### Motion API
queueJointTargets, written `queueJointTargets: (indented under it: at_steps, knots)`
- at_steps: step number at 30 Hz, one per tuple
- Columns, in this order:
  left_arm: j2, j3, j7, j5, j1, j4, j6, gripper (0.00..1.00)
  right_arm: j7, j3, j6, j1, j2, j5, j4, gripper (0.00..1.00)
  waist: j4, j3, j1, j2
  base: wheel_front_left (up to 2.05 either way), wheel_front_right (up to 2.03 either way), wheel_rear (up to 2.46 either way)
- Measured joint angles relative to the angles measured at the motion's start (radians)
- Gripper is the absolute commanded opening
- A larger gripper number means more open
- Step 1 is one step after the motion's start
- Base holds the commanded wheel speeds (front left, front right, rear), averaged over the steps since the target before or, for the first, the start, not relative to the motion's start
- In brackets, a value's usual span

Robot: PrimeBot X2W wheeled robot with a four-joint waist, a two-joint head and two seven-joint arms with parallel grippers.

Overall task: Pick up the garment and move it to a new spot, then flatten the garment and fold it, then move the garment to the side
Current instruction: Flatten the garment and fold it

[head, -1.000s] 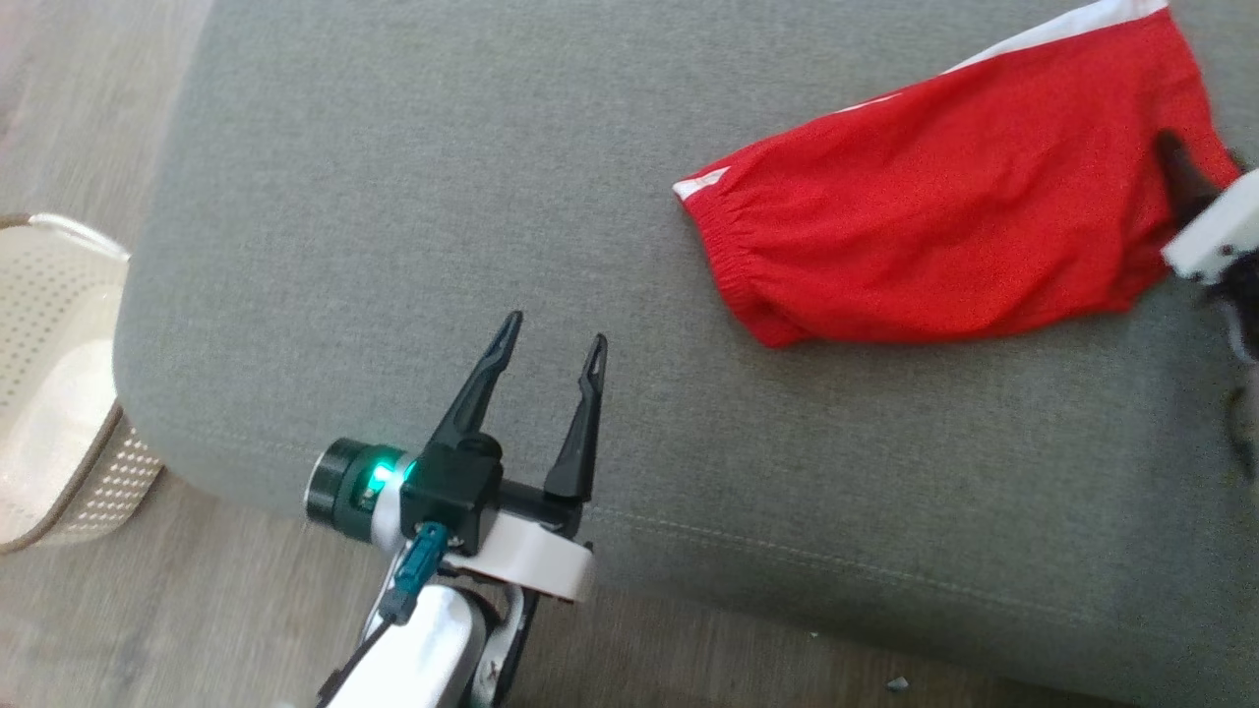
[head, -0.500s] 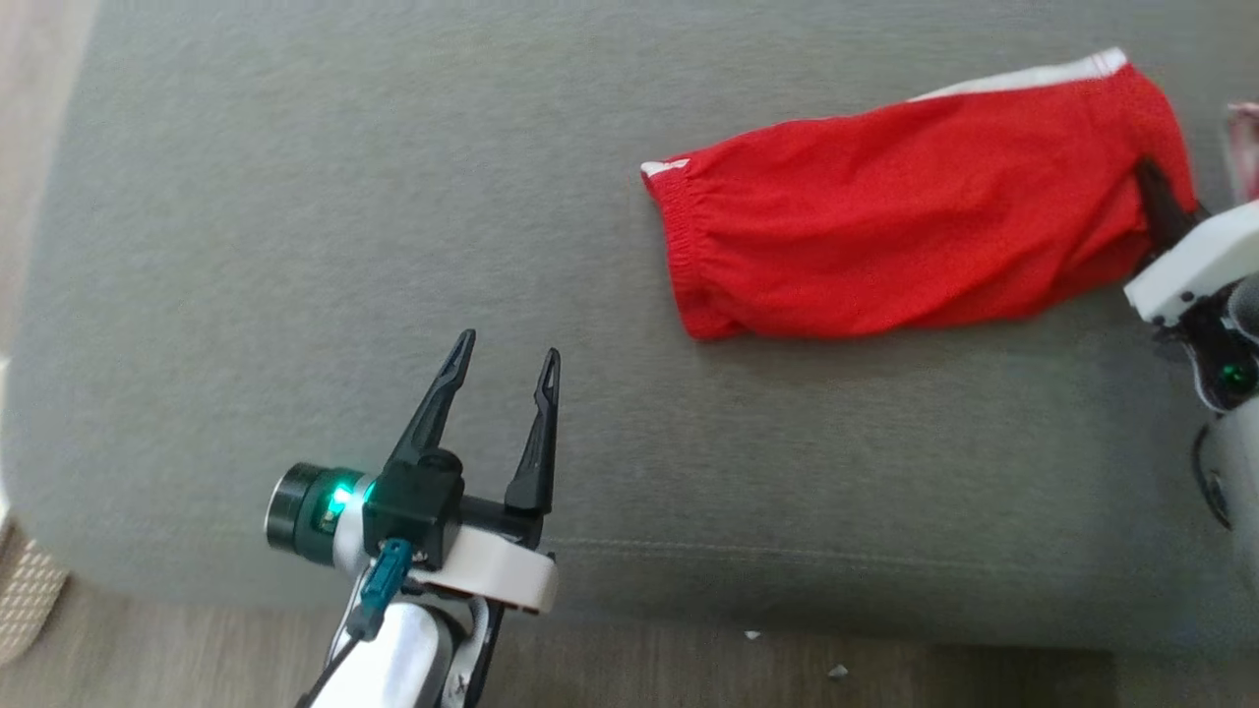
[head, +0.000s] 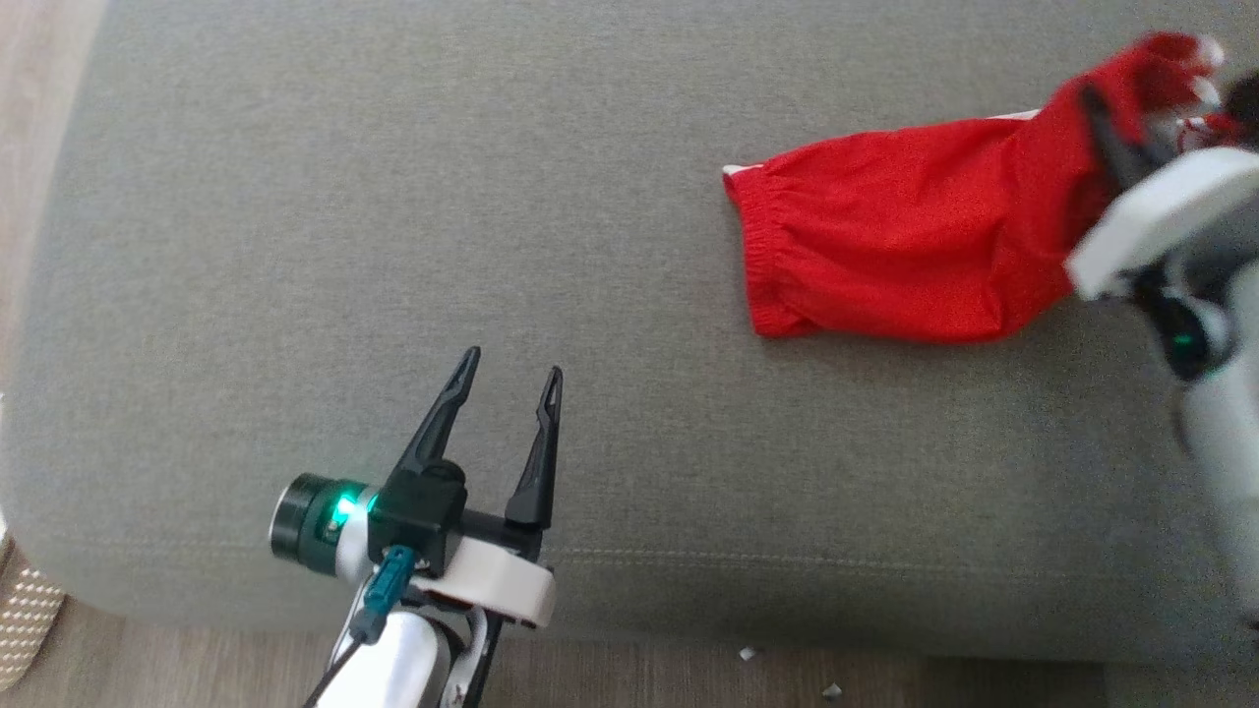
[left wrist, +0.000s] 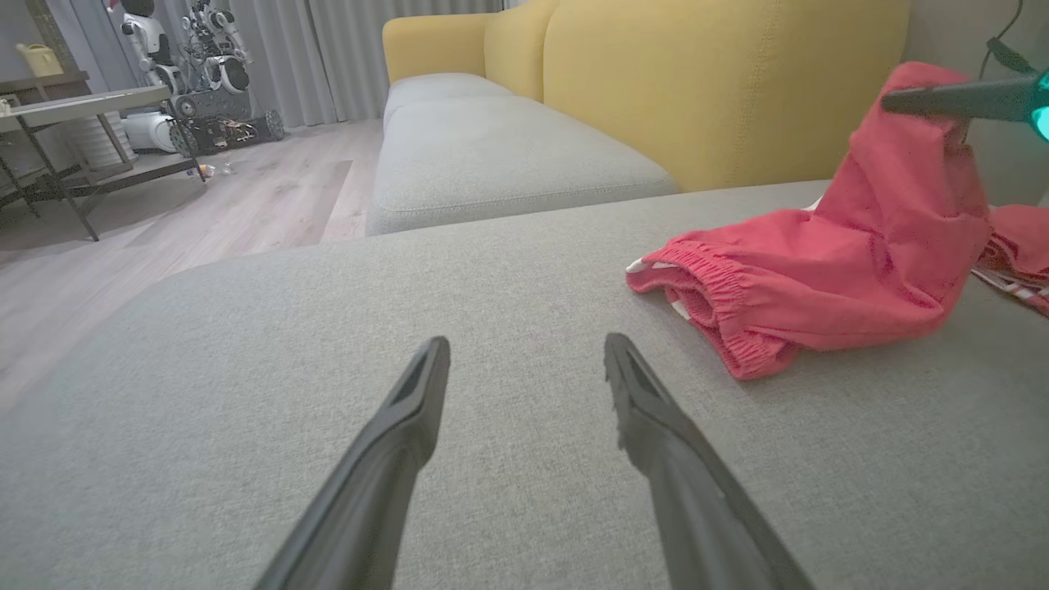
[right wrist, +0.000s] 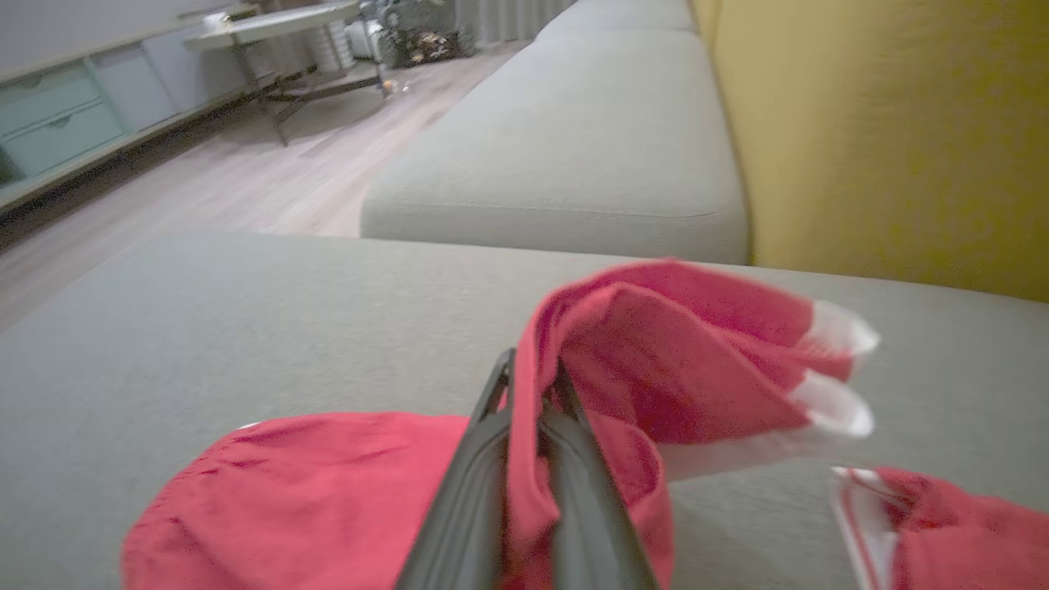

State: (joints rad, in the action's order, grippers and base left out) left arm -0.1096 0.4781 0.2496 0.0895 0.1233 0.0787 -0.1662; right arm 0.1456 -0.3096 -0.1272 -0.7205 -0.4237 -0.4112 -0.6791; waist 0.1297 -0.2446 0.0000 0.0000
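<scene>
Garment (head: 885, 246) end now lifted off grey cushion (head: 393, 197), right jaws clamping it, left jaws spread, yellow backrest (left wrist: 697, 74)

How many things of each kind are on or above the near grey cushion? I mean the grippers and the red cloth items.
Grippers: 2 (left gripper, open; right gripper, shut on the garment)
Red cloth items: 2 (the garment, lifted at one end; a second piece with white trim, lying apart)
Total: 4

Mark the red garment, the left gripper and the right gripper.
red garment (head: 885, 246): head view, middle of the cloth.
left gripper (head: 512, 362): head view, midway between open fingertips.
right gripper (right wrist: 534, 370): right wrist view, between fingertips pinching cloth.
</scene>
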Motion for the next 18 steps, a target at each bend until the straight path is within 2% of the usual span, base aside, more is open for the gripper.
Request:
queueJointTargets:
  at_steps: [1, 4, 9, 14, 15, 16, 17, 18]
  knots:
    - [0.0, 0.0, 0.0, 0.0, 0.0, 0.0, 0.0, 1.0, 0.0, 0.0, 0.0, 0.0, 0.0, 0.0, 0.0, 0.0, 0.0, 0.0, 0.0, 0.0, 0.0, 0.0, 0.0]
    - [0.009, -0.002, 0.0, 0.0, -0.012, 0.009, 0.009, 1.0, 0.067, -0.08, 0.0, 0.001, 0.067, 0.063, 0.082, 0.0, 0.024, 0.009, 0.0, 0.0, 0.0, 0.0, 0.0]
    - [0.018, -0.003, 0.0, 0.0, -0.017, 0.012, 0.018, 1.0, 0.158, -0.175, 0.0, 0.036, 0.146, 0.063, 0.155, 0.0, 0.057, 0.011, 0.0, 0.0, 0.0, 0.0, 0.0]
    - [0.024, -0.007, 0.0, 0.0, -0.018, 0.019, 0.026, 1.0, 0.223, -0.21, 0.0, 0.125, 0.159, 0.062, 0.167, 0.0, 0.083, 0.006, 0.0, 0.0, 0.0, 0.0, 0.0]
    - [0.026, -0.008, 0.0, 0.0, -0.018, 0.02, 0.026, 1.0, 0.23, -0.212, 0.0, 0.138, 0.159, 0.062, 0.169, 0.1, 0.086, 0.005, 0.0, 0.0, 0.0, 0.0, 0.0]
    - [0.028, -0.009, 0.0, 0.0, -0.018, 0.02, 0.026, 1.0, 0.235, -0.212, 0.0, 0.149, 0.16, 0.061, 0.175, 0.43, 0.087, 0.005, 0.0, 0.0, 0.0, 0.0, 0.0]
    - [0.029, -0.01, 0.0, 0.0, -0.018, 0.02, 0.027, 1.0, 0.236, -0.211, 0.0, 0.156, 0.161, 0.057, 0.183, 0.89, 0.088, 0.005, 0.0, 0.0, 0.0, 0.0, 0.0]
    - [0.031, -0.011, 0.0, 0.0, -0.018, 0.02, 0.027, 1.0, 0.231, -0.205, 0.0, 0.163, 0.166, 0.049, 0.196, 1.0, 0.087, 0.006, 0.0, 0.0, 0.0, 0.0, 0.0]
